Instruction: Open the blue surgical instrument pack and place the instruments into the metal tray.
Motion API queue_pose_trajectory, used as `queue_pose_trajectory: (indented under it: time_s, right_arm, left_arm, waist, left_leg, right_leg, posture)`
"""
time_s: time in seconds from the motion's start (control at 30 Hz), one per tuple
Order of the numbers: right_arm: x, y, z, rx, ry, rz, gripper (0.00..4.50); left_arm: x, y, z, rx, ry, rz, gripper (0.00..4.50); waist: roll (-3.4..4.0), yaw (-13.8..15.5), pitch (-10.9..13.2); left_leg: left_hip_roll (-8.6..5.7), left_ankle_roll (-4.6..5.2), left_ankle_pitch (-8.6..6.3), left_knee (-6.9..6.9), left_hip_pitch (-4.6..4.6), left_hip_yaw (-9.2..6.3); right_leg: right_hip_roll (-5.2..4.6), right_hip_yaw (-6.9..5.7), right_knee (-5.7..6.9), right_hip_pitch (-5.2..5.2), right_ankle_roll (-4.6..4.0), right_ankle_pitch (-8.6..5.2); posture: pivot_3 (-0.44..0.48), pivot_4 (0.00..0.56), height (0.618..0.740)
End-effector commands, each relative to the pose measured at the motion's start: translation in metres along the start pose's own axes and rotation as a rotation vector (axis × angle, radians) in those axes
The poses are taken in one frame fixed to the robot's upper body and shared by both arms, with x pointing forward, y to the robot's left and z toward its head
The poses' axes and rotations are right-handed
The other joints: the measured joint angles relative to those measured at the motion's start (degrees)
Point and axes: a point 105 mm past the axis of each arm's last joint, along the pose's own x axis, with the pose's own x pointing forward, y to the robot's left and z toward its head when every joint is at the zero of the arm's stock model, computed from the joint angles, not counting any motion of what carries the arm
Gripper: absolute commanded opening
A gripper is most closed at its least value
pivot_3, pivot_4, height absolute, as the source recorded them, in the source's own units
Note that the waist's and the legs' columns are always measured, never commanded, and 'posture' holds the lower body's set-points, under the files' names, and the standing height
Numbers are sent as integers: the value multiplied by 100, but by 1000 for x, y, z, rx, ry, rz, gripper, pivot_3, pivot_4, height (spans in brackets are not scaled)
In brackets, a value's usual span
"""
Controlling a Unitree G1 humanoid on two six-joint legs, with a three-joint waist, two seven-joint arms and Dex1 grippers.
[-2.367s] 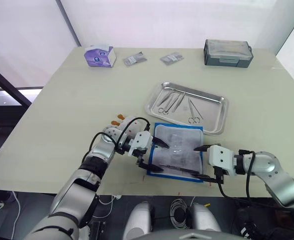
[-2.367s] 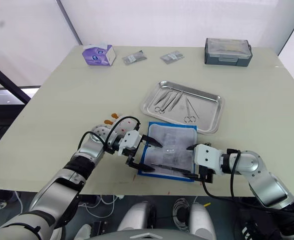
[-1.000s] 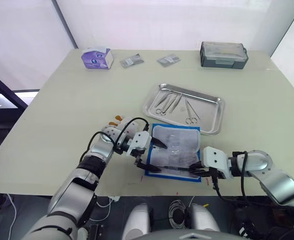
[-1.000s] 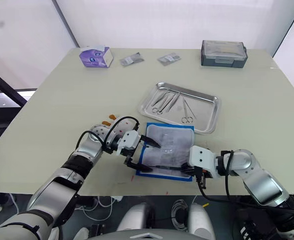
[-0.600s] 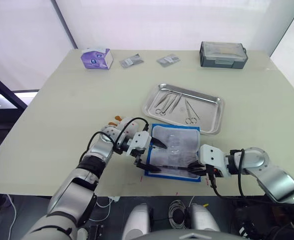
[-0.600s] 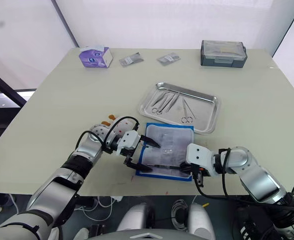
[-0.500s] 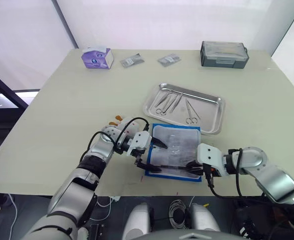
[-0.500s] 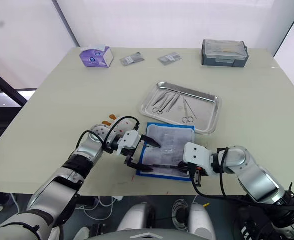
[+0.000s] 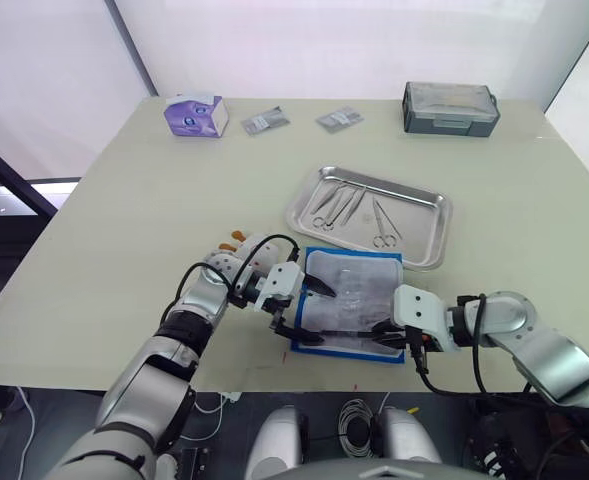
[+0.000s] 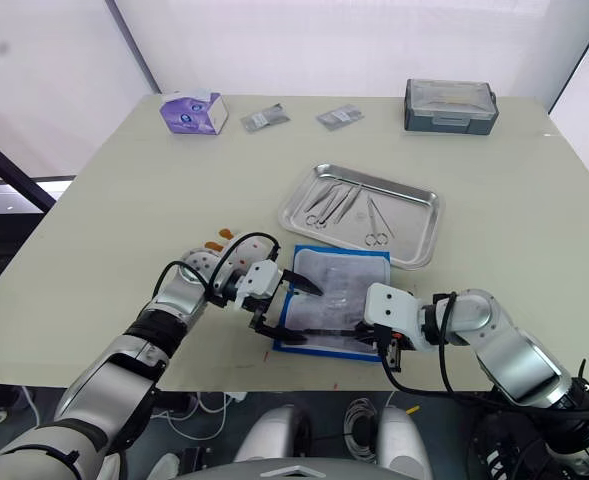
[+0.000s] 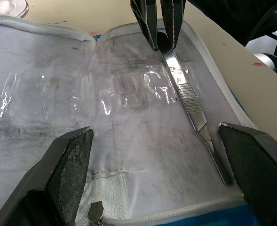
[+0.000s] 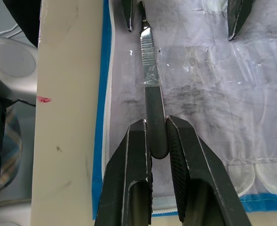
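- Right wrist view: right gripper (image 12: 158, 141) fingers closed narrow on the handle end of a slim silver instrument (image 12: 149, 80), lying flat on the pack lining.
- Left gripper (image 9: 304, 311) jaws spread wide over the pack's left edge.
- Blue surgical instrument pack (image 9: 352, 305) laid open nr table's front edge.
- Metal tray (image 9: 304, 213) just behind pack, w/ several instruments in it.

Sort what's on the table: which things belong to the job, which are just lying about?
Job: open blue pack; scalpel handle on its lining, right gripper shut on it; tray with instruments.

Lying about: tissue box; two small packets; grey box.
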Motion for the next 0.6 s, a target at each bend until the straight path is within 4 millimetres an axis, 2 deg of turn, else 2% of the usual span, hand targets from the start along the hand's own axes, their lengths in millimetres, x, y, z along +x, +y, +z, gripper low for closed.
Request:
queue_pose_trajectory:
  time_s: [0.03, 0.6]
  right_arm:
    - [-9, -5, 17, -72, -25, -28, 24]
    - [-42, -15, 7, -60, 18, -83, 24]
  left_arm:
    - [1, -25, -37, -136, 119, -73, 4500]
    - [4, -25, -38, -134, 118, -81, 4500]
  waist:
    - [0, 0, 1]
    - [2, 59, 5]
  left_leg:
    - [0, 0, 0, 0, -1, -1]
    - [-3, 0, 0, 2, -13, -9]
  right_leg:
    - [0, -1, 0, 0, 0, 0]
    - [-4, -9, -9, -2, -1, 0]
  posture:
    - [0, 150, 727]
    - [0, 150, 727]
